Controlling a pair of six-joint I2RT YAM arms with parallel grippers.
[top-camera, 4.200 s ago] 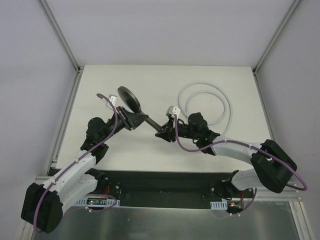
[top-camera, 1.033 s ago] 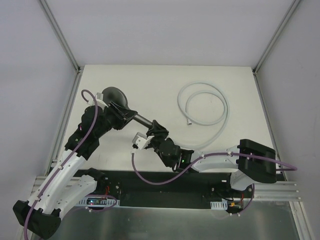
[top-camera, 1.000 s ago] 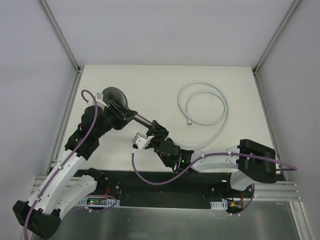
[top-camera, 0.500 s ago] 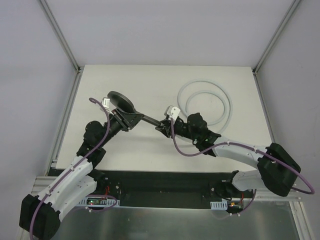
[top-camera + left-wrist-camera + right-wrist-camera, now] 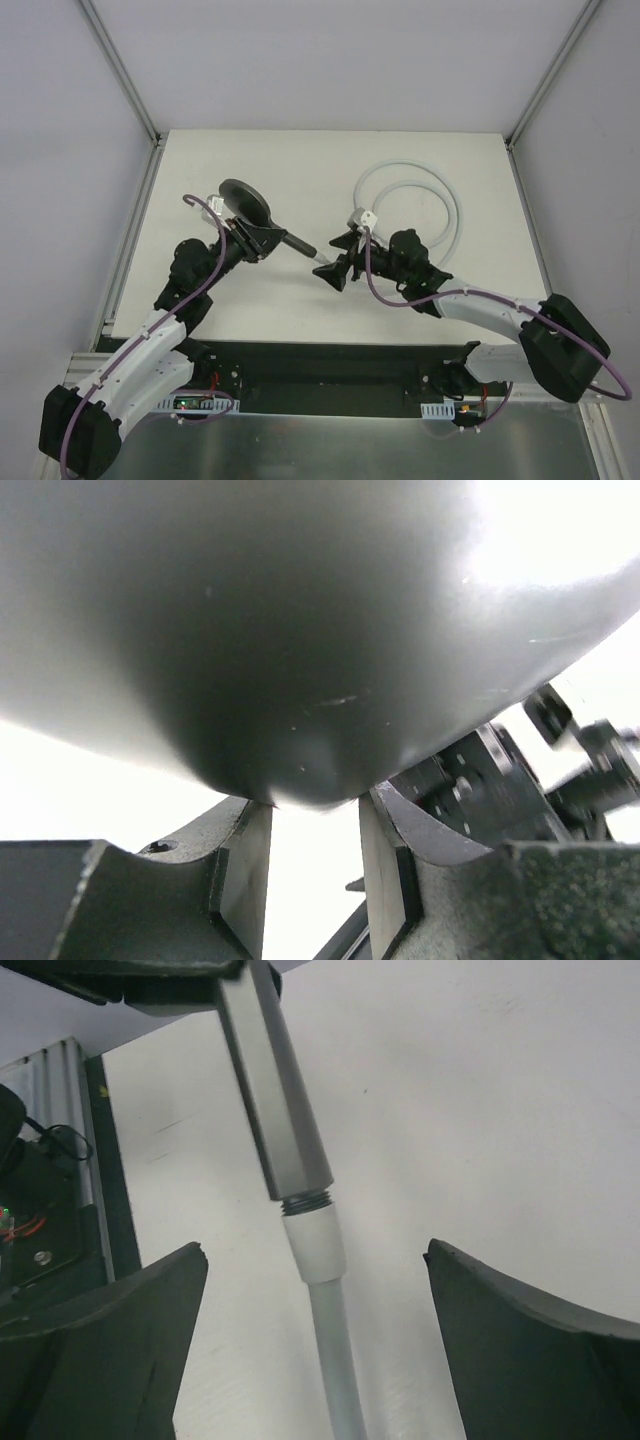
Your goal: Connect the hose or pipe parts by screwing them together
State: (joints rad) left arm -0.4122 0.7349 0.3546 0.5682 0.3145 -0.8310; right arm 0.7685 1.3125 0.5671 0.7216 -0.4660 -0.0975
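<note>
A white bench fills the middle of the scene, with pale grey walls on its left, far and right sides. One aluminium frame post rises at its far-left corner, a second post at its far-right. An aluminium rail runs along the left edge. At the near edge lies a black mounting plate, and a brushed metal sheet lies nearer still.
</note>
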